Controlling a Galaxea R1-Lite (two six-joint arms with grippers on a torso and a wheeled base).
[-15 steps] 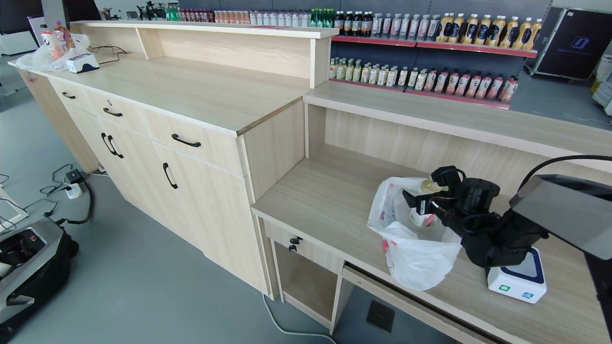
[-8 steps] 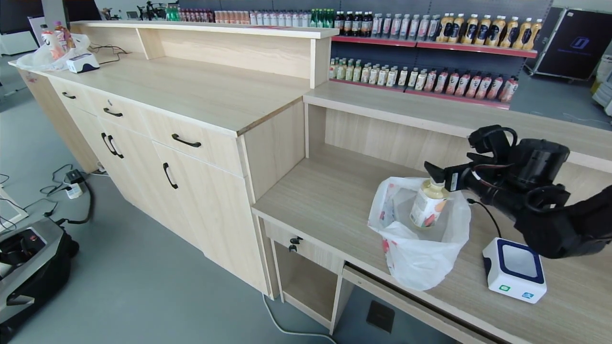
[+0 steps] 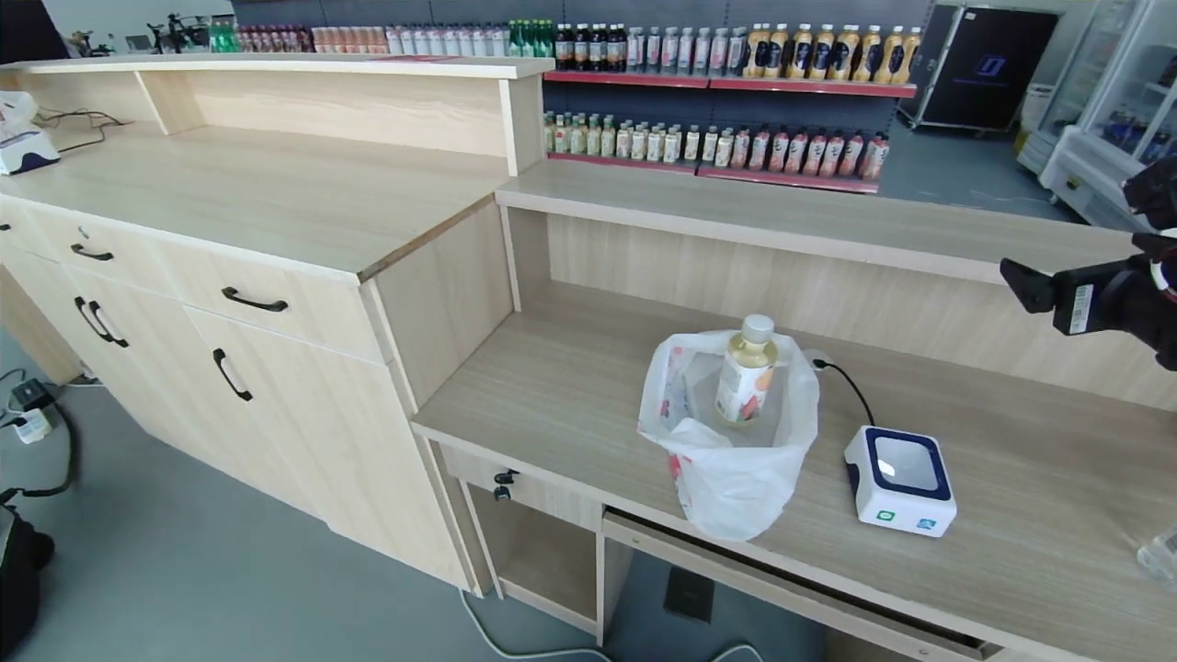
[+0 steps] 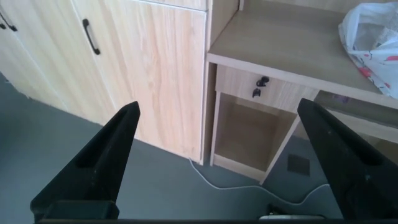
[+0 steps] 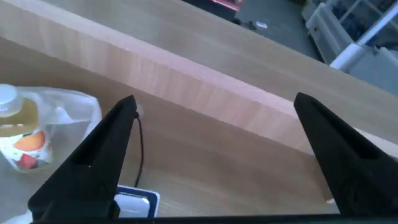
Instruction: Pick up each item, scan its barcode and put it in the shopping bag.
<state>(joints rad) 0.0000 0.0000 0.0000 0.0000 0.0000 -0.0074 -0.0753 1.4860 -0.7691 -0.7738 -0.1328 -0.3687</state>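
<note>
A white plastic shopping bag (image 3: 736, 478) stands open on the lower counter (image 3: 570, 395), and in the left wrist view the bag (image 4: 373, 31) sits at the picture's upper right edge. A pale drink bottle (image 3: 747, 379) with a white cap stands upright inside it; the bottle (image 5: 15, 127) also shows through the bag in the right wrist view. The white barcode scanner (image 3: 899, 480) sits just right of the bag. My right gripper (image 3: 1044, 290) hovers high at the far right, well clear of the bag, open and empty (image 5: 217, 162). My left gripper (image 4: 214, 162) is open over the floor beside the cabinet.
A raised counter ledge (image 3: 782, 216) runs behind the lower counter. A taller cabinet (image 3: 276, 211) with drawers stands to the left. A clear item (image 3: 1160, 552) lies at the counter's far right edge. The scanner's cable (image 3: 841, 382) trails behind the bag.
The right gripper let go of the bottle in the bag and drew back up and to the right. The head camera has turned, shifting the whole picture left.
</note>
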